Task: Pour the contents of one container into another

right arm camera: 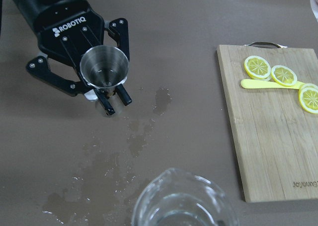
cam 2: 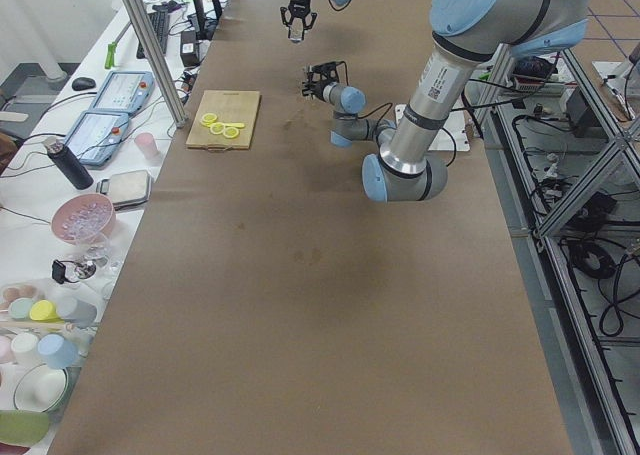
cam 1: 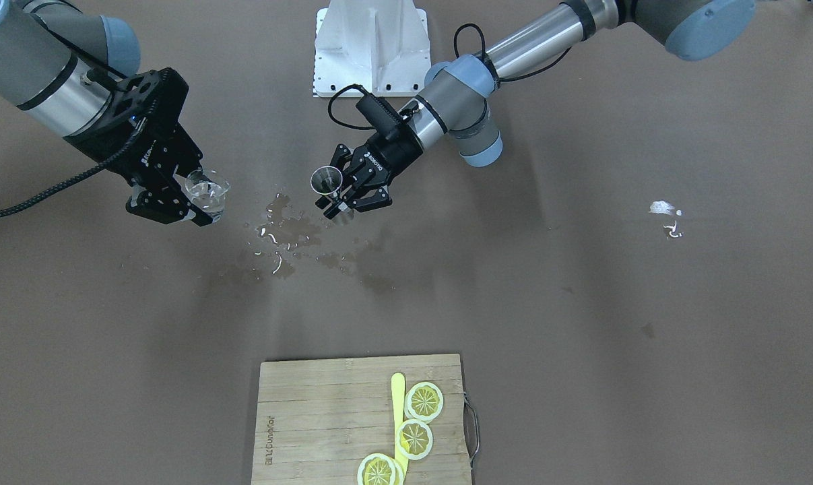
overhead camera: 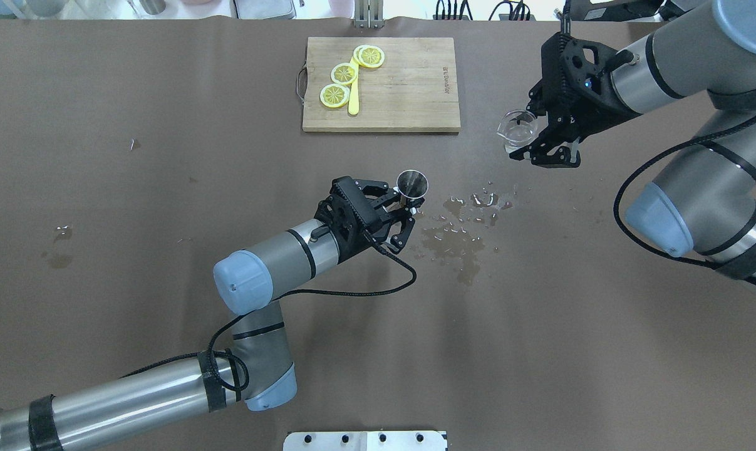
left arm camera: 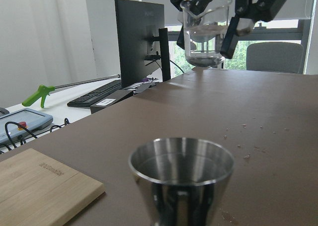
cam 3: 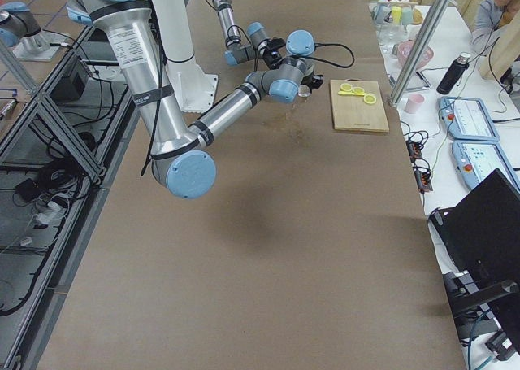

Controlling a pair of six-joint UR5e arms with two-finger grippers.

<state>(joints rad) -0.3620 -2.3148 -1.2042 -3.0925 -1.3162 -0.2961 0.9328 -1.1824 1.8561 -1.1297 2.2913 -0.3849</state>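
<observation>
My left gripper (overhead camera: 408, 204) is shut on the waist of the steel jigger (overhead camera: 411, 183), which is held upright above the table's middle with its dark mouth up. The wrist views also show the jigger (left arm camera: 182, 179) (right arm camera: 104, 67). My right gripper (overhead camera: 532, 143) is shut on the clear glass cup (overhead camera: 517, 128), held upright above the table and well off to the jigger's right. A little clear liquid sits in the cup (left arm camera: 204, 30). In the front view the cup (cam 1: 207, 192) is left of the jigger (cam 1: 327, 180), with a gap between them.
Spilled water (overhead camera: 459, 238) wets the brown table between and below the two containers. A wooden cutting board (overhead camera: 415, 88) with lemon slices (overhead camera: 335, 94) and a yellow knife (overhead camera: 353, 100) lies at the far edge. A monitor (left arm camera: 139, 42) stands beyond the table's end.
</observation>
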